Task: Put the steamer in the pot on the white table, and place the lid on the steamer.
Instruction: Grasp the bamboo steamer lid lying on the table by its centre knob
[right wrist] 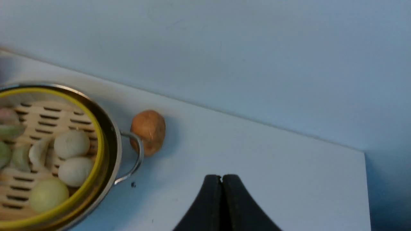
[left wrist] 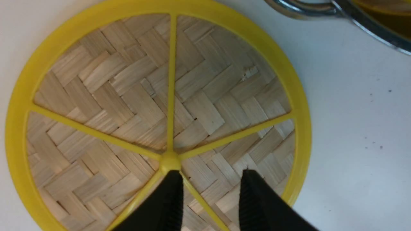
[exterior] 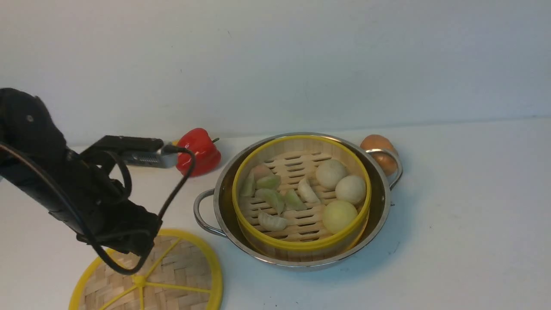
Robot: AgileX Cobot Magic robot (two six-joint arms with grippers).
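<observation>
Steamer [exterior: 301, 246] seated in pot [exterior: 382, 206]; lid [exterior: 181, 267] off.
Lid lies flat on surface [exterior: 452, 237], just beside pot. Left jaws spread over lid near its hub, pinching nothing; right jaws pressed together, empty.

We identify a wide mirror-polished stainless-steel pot [exterior: 381, 199], a round matt bamboo steamer basket [exterior: 301, 246] with smooth yellow rim, a flat rough-woven bamboo lid [left wrist: 205, 96] with yellow spokes, and a matt white tabletop [exterior: 465, 224].

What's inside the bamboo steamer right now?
Three round buns and several pale dumplings lie on the slatted floor of the steamer. Its near wall hides the floor's closest edge, and the pot bottom beneath is covered.
</observation>
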